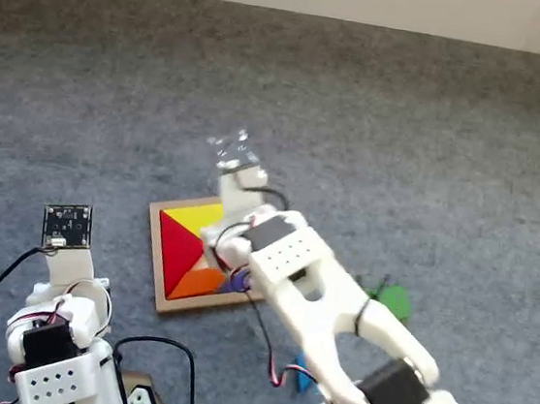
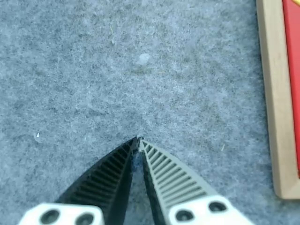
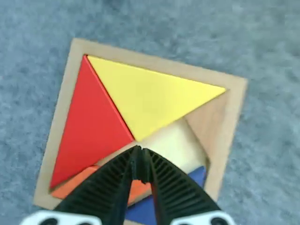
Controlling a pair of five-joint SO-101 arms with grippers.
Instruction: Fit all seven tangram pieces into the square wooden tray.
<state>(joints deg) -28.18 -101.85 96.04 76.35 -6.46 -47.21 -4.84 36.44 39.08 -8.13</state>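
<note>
A square wooden tray [image 1: 154, 252] lies on the grey felt-like counter [image 1: 405, 130], a little in front of the middle and between the two arms. Inside it, a large yellow triangle [image 3: 150, 93] fills the far side and a large red triangle [image 3: 89, 126] lies against it along one long edge. Their points meet near the middle of the tray. An orange piece [image 3: 75, 185] sits along the near rim beside the red triangle, and a bluish-violet piece [image 3: 197, 177] lies next to it toward the other near corner. Between the yellow triangle and the bluish-violet piece there is a pale patch [image 3: 173, 140]. Whether it is a light-coloured piece or bare tray floor cannot be told. A strip of bare wood shows beside it, against the rim. Two more pieces lie loose on the counter, outside the tray. A green piece [image 1: 394, 299] is off to the side past the right arm, and a blue piece [image 1: 301, 373] lies nearer that arm's base. The right arm stretches out over the tray. Its pincer [image 3: 139, 151] hangs above the middle of the tray with its fingers pressed together and nothing between them. The left pincer [image 2: 138, 140] is also pressed together and holds nothing. It points down at bare counter beside the tray, near the rim on the red triangle's side.
</note>
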